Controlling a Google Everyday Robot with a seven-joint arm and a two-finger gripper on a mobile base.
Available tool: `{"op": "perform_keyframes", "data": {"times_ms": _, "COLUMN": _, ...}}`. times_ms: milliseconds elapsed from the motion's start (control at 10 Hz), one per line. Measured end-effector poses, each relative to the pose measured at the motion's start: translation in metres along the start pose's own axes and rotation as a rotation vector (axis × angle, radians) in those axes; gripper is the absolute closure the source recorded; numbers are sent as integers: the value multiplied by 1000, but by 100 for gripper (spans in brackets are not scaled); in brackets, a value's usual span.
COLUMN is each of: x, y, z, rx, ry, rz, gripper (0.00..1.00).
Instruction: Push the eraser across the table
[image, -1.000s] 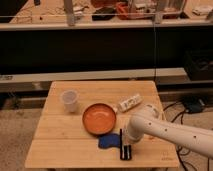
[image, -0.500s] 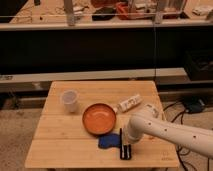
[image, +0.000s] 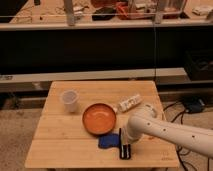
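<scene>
The long narrow black shape is my gripper's shut fingers, over the light wooden table (image: 65, 145) near its front edge, just right of a small blue pad (image: 106, 142) and below the orange bowl (image: 99, 118). My gripper (image: 126, 148) hangs at the end of the white arm (image: 165, 131) that comes in from the right, and it sits low over the table.
A clear plastic cup (image: 69, 100) stands at the table's back left. A white tube-like item (image: 129, 103) lies at the back right of the bowl. Cables lie on the floor to the right. A dark shelf unit stands behind the table.
</scene>
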Motion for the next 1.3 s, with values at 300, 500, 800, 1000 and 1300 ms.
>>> {"op": "perform_keyframes", "data": {"times_ms": 300, "x": 0, "y": -2, "z": 1, "rx": 9, "ry": -7, "rz": -8, "gripper": 100}}
{"op": "perform_keyframes", "data": {"times_ms": 500, "x": 0, "y": -2, "z": 0, "rx": 9, "ry": -7, "rz": -9, "gripper": 100}}
{"op": "perform_keyframes", "data": {"times_ms": 800, "x": -1, "y": -3, "z": 2, "rx": 22, "ry": -20, "rz": -17, "gripper": 100}}
{"op": "perform_keyframes", "data": {"times_ms": 1000, "x": -1, "y": -3, "z": 0, "rx": 22, "ry": -18, "rz": -19, "gripper": 100}}
{"op": "perform_keyframes", "data": {"times_ms": 1300, "x": -2, "y": -5, "z": 2, "rx": 28, "ry": -29, "rz": -19, "gripper": 100}}
